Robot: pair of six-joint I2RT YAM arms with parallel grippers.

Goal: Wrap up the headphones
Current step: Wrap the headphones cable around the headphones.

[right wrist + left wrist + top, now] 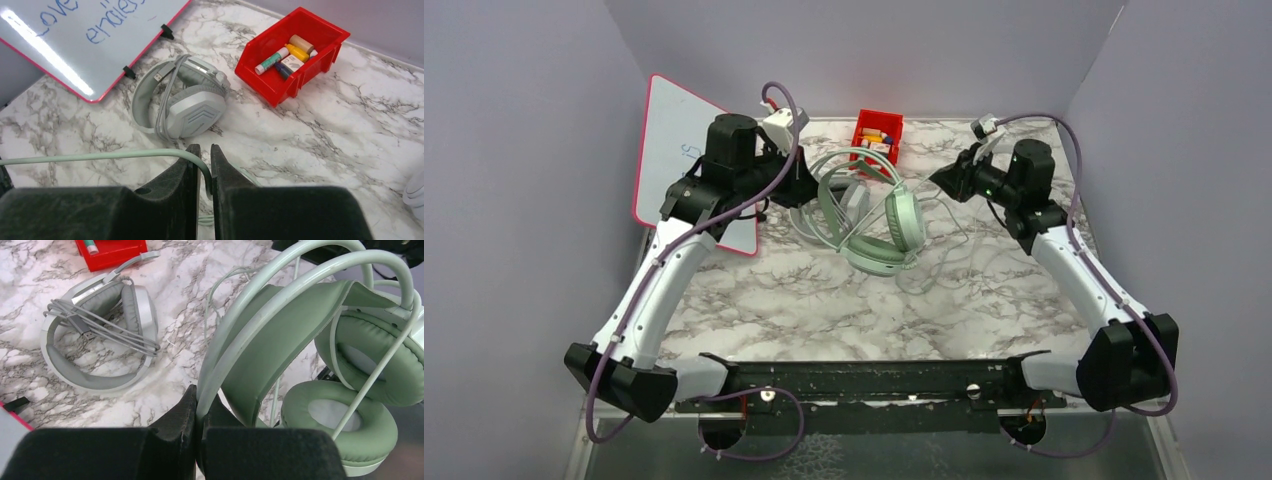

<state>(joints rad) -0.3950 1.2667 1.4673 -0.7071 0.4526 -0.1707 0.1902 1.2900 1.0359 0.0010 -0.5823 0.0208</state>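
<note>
The mint-green headphones (884,225) hang tilted in the air above the marble table (824,300). My left gripper (802,186) is shut on their headband (250,315), and in the left wrist view my left gripper (202,396) pinches one thin band. Their thin green cable (100,155) runs to my right gripper (941,180), bends over a fingertip and drops between the nearly closed jaws of my right gripper (202,150). The grey-white headphones (95,340) lie flat behind, cable bundled across them (190,107).
A red bin (879,135) of markers sits at the back (295,50). A pink-edged whiteboard (684,160) leans at the left wall (90,40). Loose cable (944,265) lies right of the green headset. Something white and rounded (416,192) shows at the right wrist view's edge.
</note>
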